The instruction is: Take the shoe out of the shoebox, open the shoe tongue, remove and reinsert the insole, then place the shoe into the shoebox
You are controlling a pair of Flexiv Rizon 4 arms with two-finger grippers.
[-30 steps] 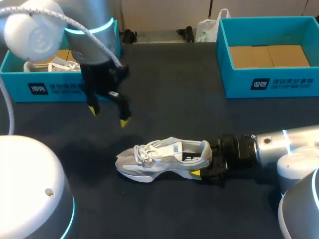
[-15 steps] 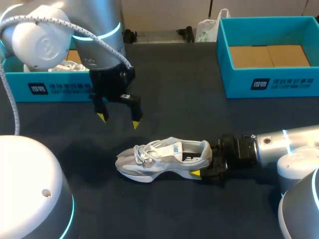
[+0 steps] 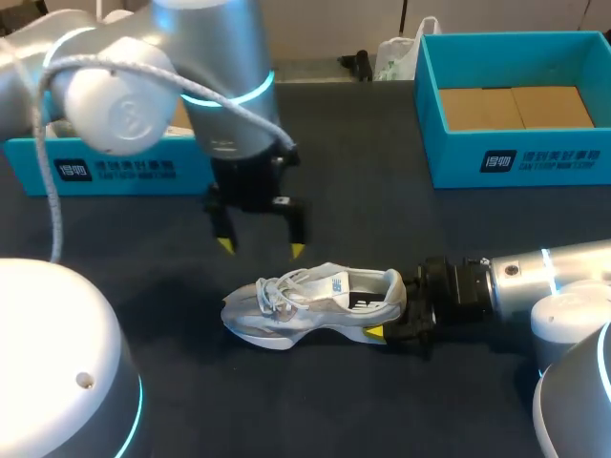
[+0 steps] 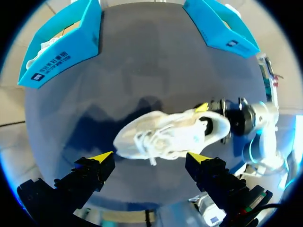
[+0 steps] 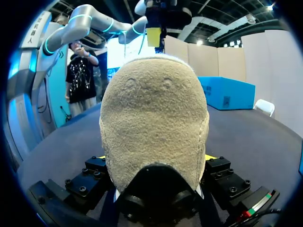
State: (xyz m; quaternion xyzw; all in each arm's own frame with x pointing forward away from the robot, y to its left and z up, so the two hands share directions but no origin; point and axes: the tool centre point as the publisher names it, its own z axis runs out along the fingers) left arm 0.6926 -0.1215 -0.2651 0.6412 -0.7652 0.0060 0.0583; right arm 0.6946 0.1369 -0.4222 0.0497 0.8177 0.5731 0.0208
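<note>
Our right gripper clamps the heel of the grey-white laced trainer, upright on the dark table. Our left gripper hangs wide open, empty, above the laces; we judge a skewed descent may snag them.

Robotics lab, left arm and right arm over a dark table, blue shoeboxes behind.

Left arm and right arm are clad in rounded silver-grey shells, each ringed by a cyan light band. A grey cable is looped outside the left arm. Left hand and right hand are built black, yellow-tipped, with screws exposed.
</note>
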